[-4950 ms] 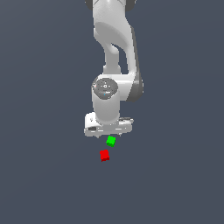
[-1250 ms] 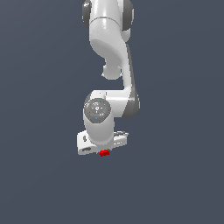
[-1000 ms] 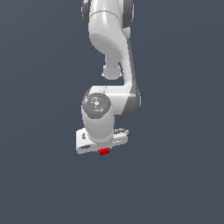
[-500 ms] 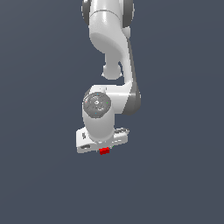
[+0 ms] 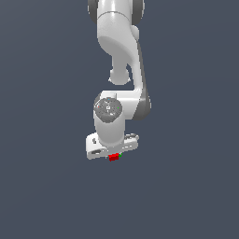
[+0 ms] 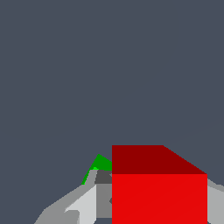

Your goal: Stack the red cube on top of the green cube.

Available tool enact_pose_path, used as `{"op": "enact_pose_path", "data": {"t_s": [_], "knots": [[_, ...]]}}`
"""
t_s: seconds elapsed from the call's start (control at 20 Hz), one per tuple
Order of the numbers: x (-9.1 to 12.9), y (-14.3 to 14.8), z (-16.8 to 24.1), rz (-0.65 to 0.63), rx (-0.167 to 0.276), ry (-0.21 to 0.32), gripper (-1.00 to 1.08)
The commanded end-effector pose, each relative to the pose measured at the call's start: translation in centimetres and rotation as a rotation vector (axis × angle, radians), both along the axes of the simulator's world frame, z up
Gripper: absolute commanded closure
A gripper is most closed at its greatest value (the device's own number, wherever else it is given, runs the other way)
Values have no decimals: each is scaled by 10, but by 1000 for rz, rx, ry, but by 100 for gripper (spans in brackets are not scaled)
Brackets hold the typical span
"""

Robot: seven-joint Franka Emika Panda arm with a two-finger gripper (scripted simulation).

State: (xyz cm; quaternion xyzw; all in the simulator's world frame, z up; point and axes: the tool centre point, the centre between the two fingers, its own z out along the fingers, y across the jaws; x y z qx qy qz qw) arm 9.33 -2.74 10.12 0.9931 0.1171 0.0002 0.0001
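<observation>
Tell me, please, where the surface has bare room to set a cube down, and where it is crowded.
Bare grey surface lies all around the arm in the exterior view, to its left, to its right and below the gripper. The one crowded spot is directly under the gripper, where the red cube sits between the fingers and the green cube peeks out just behind it.

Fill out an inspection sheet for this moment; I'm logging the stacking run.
Surface: plain dark grey floor, no marks.
Job's things: red cube sits between the tool's fingers; green cube only partly visible behind it.
Clutter: nothing seen.
Grippers: tool low, pointing down, shut on the red cube.
Cables: nothing seen.
Surroundings: white arm above; nothing else seen.
</observation>
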Motion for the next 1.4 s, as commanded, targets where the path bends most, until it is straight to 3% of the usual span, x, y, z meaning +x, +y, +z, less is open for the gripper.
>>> {"op": "enact_pose_path", "data": {"t_s": [0.0, 0.45, 0.85, 0.9, 1.35], "knots": [[-10, 4, -7, 0, 0, 0, 108], [-41, 18, -32, 0, 0, 0, 108], [-51, 22, -41, 0, 0, 0, 108], [-51, 22, -41, 0, 0, 0, -92], [-51, 22, -41, 0, 0, 0, -92]]}}
